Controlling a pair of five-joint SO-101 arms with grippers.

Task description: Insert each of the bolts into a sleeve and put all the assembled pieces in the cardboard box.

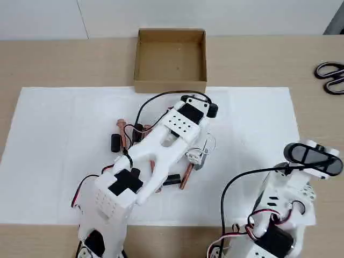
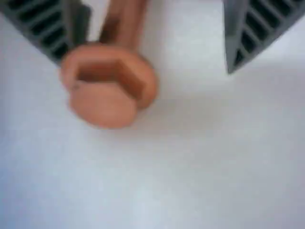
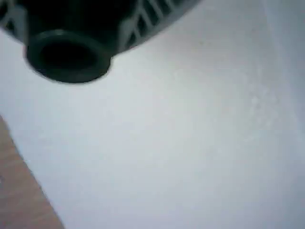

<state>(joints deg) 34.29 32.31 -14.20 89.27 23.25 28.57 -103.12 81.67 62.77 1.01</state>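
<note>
I see both arms built from white printed shells. The left arm (image 1: 161, 142) carries black servo blocks, a perforated plate (image 1: 180, 124) and looping red-and-black cables. Its fingers (image 2: 248, 28) are grey and ribbed. The right arm (image 1: 279, 199) has a black oval head and a black cable.

The left arm (image 1: 156, 145) slants across the paper's (image 1: 59, 150) middle above scattered bolts (image 1: 186, 176); open paper either side, box (image 1: 170, 85) beyond.

A pale wooden table (image 1: 54, 59) carries a wide white sheet (image 1: 54, 161) across its middle, black-handled scissors (image 1: 330, 77) lie at its far right, and a white wall (image 1: 161, 16) rises beyond.
</note>
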